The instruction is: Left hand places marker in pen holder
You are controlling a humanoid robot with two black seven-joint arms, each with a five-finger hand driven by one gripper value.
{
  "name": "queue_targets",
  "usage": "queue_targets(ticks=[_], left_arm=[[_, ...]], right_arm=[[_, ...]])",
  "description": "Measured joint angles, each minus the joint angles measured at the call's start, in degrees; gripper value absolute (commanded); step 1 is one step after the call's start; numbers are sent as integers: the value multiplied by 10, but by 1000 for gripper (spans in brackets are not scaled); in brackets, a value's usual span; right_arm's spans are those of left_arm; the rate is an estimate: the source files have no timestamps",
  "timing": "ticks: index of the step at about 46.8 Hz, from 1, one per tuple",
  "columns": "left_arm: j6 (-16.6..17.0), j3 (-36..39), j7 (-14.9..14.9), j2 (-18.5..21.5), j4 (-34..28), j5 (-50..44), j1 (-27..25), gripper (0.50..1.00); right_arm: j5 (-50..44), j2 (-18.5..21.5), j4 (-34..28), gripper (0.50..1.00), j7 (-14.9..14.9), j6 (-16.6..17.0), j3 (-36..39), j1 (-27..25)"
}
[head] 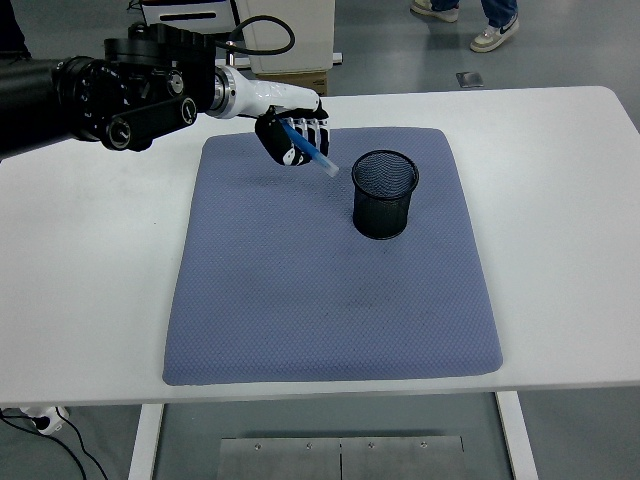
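1 marker (312, 152), 1 pen holder (384, 194), 1 mat (330, 300), 1 table (560, 200), 1 hand (292, 140).

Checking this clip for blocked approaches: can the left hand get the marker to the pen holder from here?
Probably yes. The left hand holds the marker just left of the pen holder, whose mouth is open, with only bare mat between them.

We see a blue marker (312, 152) with a pale tip in the black-and-white left hand (292, 138), whose arm is black. The pen holder (384, 194) is black wire mesh, standing on a greyish-blue mat (320, 300) with a fine dotted weave, over a white table (90, 290).
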Motion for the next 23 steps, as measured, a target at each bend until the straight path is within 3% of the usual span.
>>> queue_targets(ticks=[23], left_arm=[[4,-43,1,-25,1,-32,9,500]], right_arm=[[0,0,0,1000,0,0,0,1]])
